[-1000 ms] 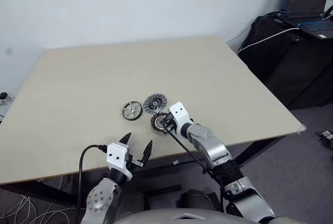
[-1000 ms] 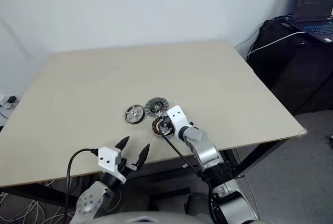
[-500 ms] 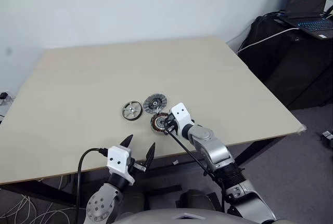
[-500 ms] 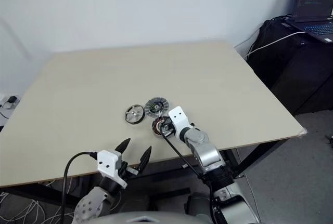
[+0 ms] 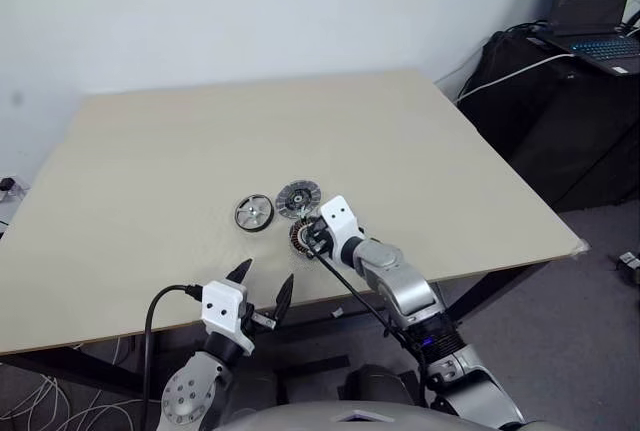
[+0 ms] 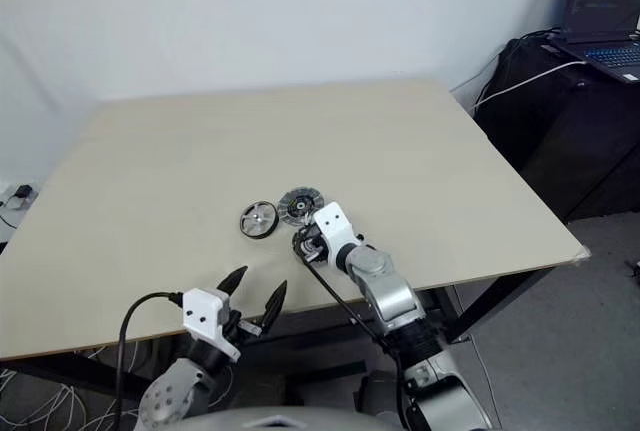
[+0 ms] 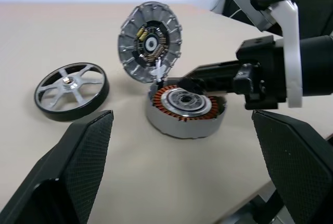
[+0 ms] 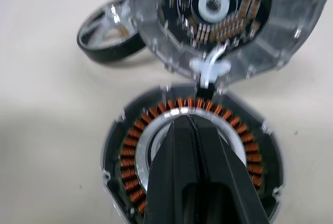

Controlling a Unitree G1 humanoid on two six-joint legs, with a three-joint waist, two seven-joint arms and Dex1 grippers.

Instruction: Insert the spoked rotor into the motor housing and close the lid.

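The motor housing (image 7: 184, 110), a round can with copper windings, lies near the table's front edge. Its lid (image 7: 151, 42), a grey ribbed disc, stands tilted up at the housing's far rim, with its inner side showing. Just left of them the spoked rotor (image 5: 254, 213) lies flat on the table, apart from both. My right gripper (image 8: 190, 122) is shut, its tips over the housing's silvery centre with nothing seen between them. My left gripper (image 5: 262, 286) is open and holds nothing. It hangs level in front of the table's near edge, facing the parts.
The parts lie on a wide beige table (image 5: 200, 131) whose front edge runs just before the housing. A dark desk with an open laptop (image 5: 595, 11) stands to the far right. Cables lie on the floor at the left.
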